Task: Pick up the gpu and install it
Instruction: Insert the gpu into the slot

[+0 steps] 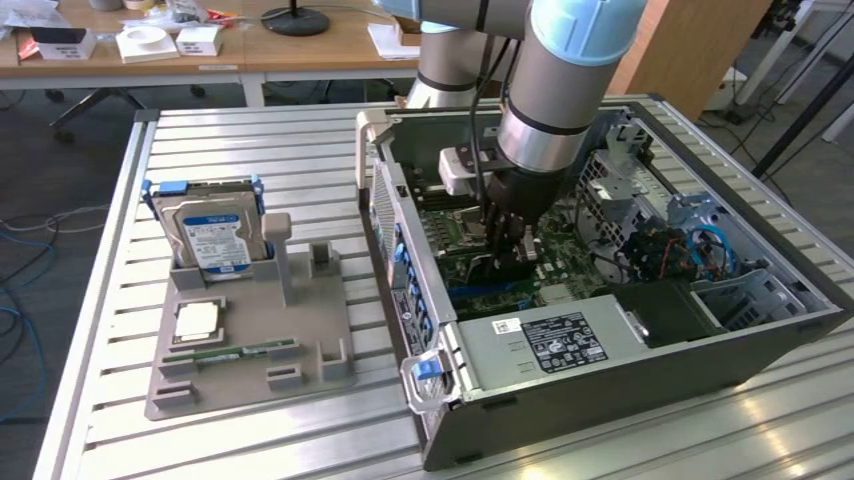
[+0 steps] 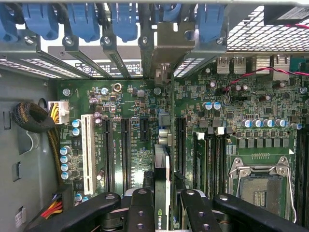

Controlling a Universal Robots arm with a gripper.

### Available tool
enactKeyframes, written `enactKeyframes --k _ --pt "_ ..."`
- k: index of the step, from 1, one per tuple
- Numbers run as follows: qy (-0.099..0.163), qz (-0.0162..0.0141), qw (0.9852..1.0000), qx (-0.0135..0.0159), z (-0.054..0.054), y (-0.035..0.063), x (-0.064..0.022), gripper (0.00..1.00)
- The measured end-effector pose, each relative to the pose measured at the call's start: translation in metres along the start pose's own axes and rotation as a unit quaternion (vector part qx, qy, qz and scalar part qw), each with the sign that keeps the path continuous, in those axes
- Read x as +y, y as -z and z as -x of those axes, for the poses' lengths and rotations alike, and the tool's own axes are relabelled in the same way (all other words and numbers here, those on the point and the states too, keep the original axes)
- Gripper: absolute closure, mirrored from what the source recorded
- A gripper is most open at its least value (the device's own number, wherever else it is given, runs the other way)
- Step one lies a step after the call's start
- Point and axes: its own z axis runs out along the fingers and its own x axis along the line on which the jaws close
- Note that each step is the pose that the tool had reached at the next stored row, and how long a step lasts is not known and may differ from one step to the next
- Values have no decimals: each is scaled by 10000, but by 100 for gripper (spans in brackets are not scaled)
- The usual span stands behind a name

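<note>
Risk sat inside the open computer case [image 1: 747, 330] on the desk [image 1: 120, 300]: the hand [image 2: 163, 205] was clamped on the gpu [image 2: 162, 188], held edge-down over the motherboard [image 2: 130, 101]. Slight misalignment could have jammed its bracket against the rear slots [image 2: 116, 58].

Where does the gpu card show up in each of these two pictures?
Exterior view: the gpu hangs upright under the arm, inside the open computer case, just above the motherboard.
Wrist view: the gpu stands edge-on between the gripper jaws, over the slots.
Shared landmark: the silver CPU socket, also seen in the exterior view.
</note>
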Motion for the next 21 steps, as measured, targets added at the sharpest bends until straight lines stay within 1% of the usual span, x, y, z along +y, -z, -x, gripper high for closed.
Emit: enactKeyframes --k 21 --pt "0 -3 10000 0 0 0 13 74"
